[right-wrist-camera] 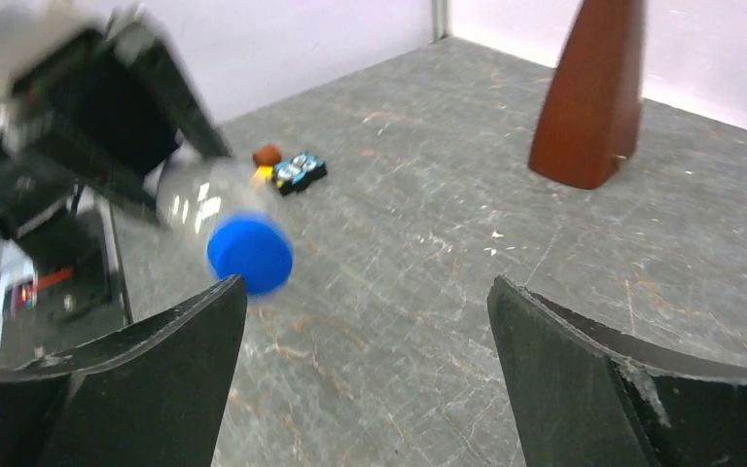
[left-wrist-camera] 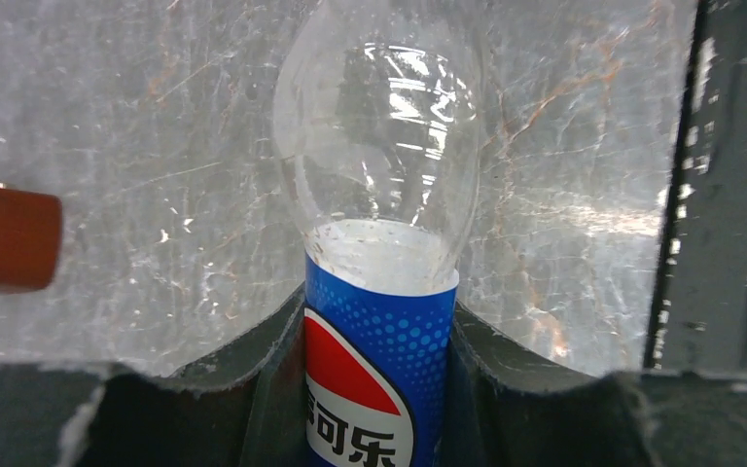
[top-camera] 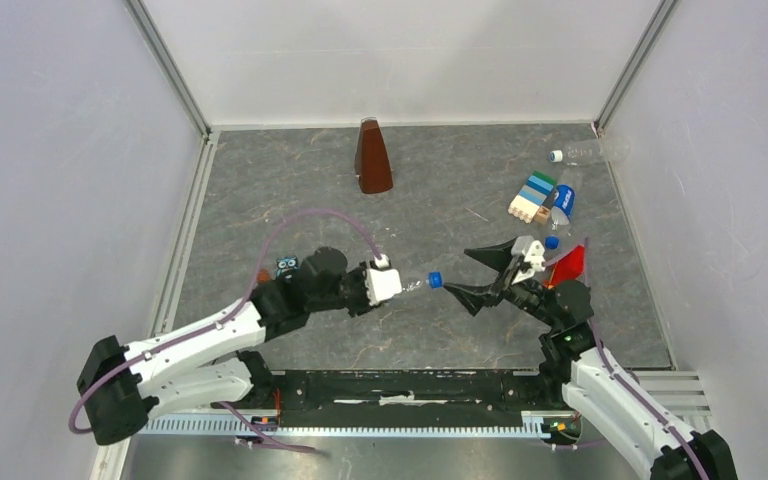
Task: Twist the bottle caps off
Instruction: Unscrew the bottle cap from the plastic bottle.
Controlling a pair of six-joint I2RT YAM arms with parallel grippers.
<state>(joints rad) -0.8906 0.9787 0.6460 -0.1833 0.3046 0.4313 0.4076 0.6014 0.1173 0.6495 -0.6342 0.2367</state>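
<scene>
Bottle [top-camera: 412, 285] held level above grey table [top-camera: 440, 200] toward 6 o'clock of overhead view, clamped by left gripper [top-camera: 398, 286] around blue label [left-wrist-camera: 379, 379]. Both fingers [left-wrist-camera: 274, 389] tight against label's sides in left wrist view, clear rounded shoulder jutting out beyond them. Blue cap [top-camera: 436, 280] on bottle's neck at its 3 o'clock end, pointed straight at right gripper [top-camera: 463, 272]. Right gripper spread wide and holding nothing, black fingertips [right-wrist-camera: 185, 341] far apart in right wrist view. Cap just off tip of finger at 9 o'clock there, contact impossible to judge through blur. Brown pyramid [top-camera: 372, 158] upright at 12 o'clock of table. Stack of toy blocks [top-camera: 533, 197] at 2 o'clock, second labelled bottle [top-camera: 564, 200] on its side just beside stack at 3 o'clock. Second blue cap [top-camera: 551, 241] on neck at 6 o'clock end of that bottle, near right gripper. Unlabelled clear bottle [top-camera: 595, 150] on its side in far corner at 1 o'clock, white cap [top-camera: 556, 156] on its 9 o'clock end. Small black toy [top-camera: 286, 267] with two round eyes on table at 9 o'clock of left gripper, beside left arm. Red piece [top-camera: 567, 265] partly hidden behind right arm at 3 o'clock.
</scene>
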